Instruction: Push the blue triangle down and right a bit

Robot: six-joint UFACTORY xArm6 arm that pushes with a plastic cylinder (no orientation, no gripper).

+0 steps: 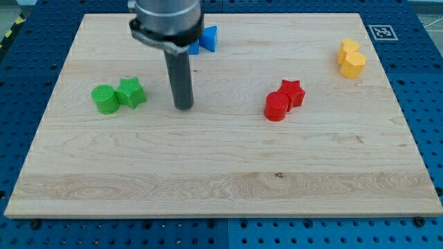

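A blue triangle point(209, 37) sits near the view's top, just right of the arm's body, with a second blue block point(194, 48) touching it on the left and mostly hidden behind the arm. My tip point(183, 106) rests on the board well below and slightly left of the blue blocks, apart from them. It is to the right of the green pair, also not touching.
A green cylinder point(104, 99) and a green star point(131, 92) touch at the left. A red cylinder point(276, 106) and a red star point(292, 92) touch right of centre. Two yellow blocks point(351, 58) sit at the top right. The wooden board point(221, 180) lies on a blue pegboard.
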